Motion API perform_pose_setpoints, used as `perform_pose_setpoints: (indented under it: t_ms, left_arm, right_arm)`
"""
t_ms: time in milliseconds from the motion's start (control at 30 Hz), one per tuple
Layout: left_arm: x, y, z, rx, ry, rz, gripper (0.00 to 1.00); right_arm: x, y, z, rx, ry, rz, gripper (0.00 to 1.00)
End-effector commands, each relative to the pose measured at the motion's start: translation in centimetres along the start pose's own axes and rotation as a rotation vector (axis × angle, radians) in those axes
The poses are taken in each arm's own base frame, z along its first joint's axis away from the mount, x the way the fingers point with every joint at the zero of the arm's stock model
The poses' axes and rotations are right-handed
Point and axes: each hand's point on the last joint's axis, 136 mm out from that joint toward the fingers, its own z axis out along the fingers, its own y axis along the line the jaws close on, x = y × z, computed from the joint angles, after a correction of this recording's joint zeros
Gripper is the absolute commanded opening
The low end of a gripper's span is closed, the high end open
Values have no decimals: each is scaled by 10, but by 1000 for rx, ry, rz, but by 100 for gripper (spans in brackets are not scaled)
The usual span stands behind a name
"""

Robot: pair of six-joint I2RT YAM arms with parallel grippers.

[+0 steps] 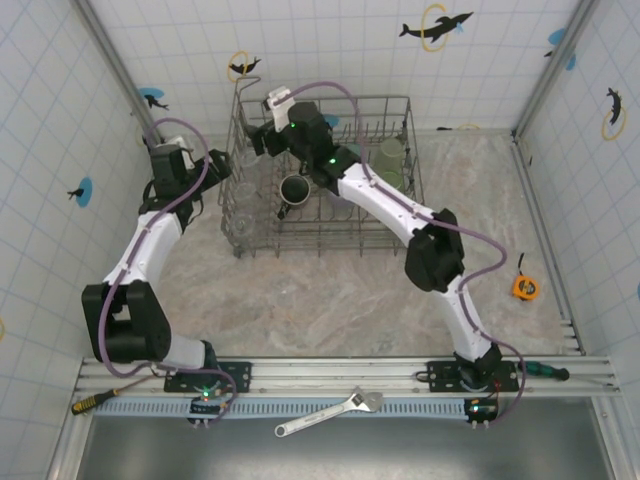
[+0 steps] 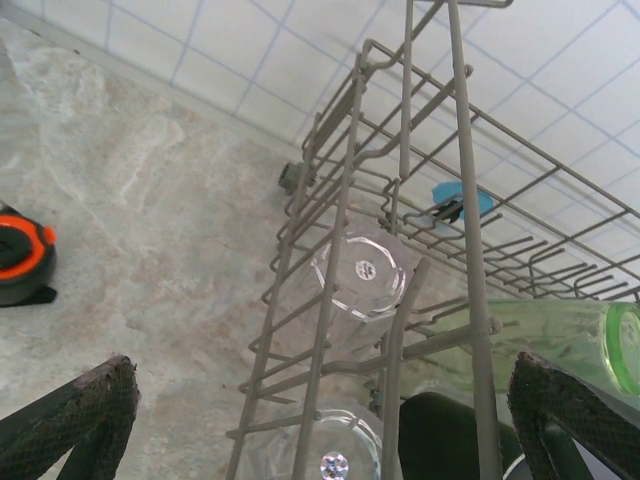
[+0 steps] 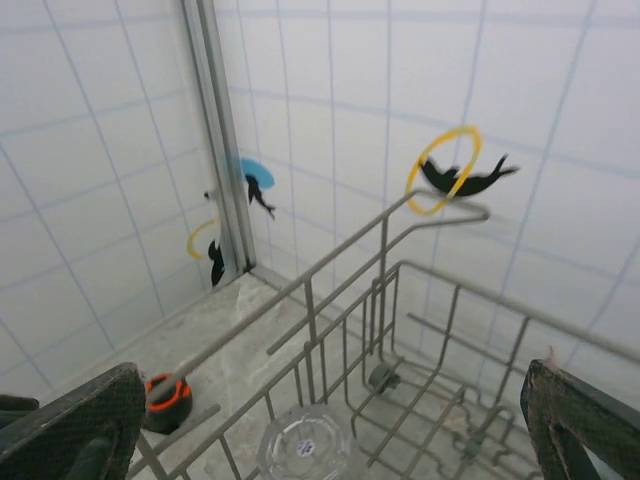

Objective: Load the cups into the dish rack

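Observation:
The grey wire dish rack [image 1: 400, 235] stands at the back of the table. Inside it are a black cup [image 1: 293, 188], a green cup [image 1: 390, 160] and clear cups [image 1: 241, 225] along its left side. My left gripper [image 1: 226, 172] is open just outside the rack's left wall [image 2: 340, 300]. Through the wires it sees two upturned clear cups [image 2: 362, 280], the black cup [image 2: 440, 435] and the green cup [image 2: 560, 345]. My right gripper [image 1: 263, 138] is open with nothing in it. It hovers inside the rack's back-left corner above a clear cup [image 3: 305, 445], near the raised loop [image 3: 440, 212].
An orange-and-black tape measure [image 1: 525, 287] lies at the right. A similar orange-and-black object [image 2: 20, 262] [image 3: 165, 398] sits on the table outside the rack. A wrench [image 1: 330, 413] and screwdrivers [image 1: 95, 400] lie by the front rail. Tiled walls close in behind the rack.

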Motion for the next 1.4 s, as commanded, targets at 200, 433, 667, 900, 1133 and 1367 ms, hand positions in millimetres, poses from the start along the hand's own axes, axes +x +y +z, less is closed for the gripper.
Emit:
perform_pose_setpoints:
  t_ms: [200,433,667,900,1133,1367]
  left_arm:
    - [-30,21,-35,-161,-188,78,98]
    - [-20,50,-56,-306,-225,26,98]
    - [-3,83,-75,-447,-238,15,98]
    - [28,112,-74,-535,-208,105,98]
    - [79,141,-60,-573,-131,68,98]
    - [125,170,-63,-599,-167,51,98]
  right_arm:
    - [-31,-51,-79,90,57,-25,100]
    - [-10,-114,-140,205,106,64,100]
    - [39,-174,-205,319,175,178,100]
    - [77,-220,-281,483,163,217,100]
    - [133,-252,-339,617,161,259,100]
    - [194,-265,-376,737,157,270,100]
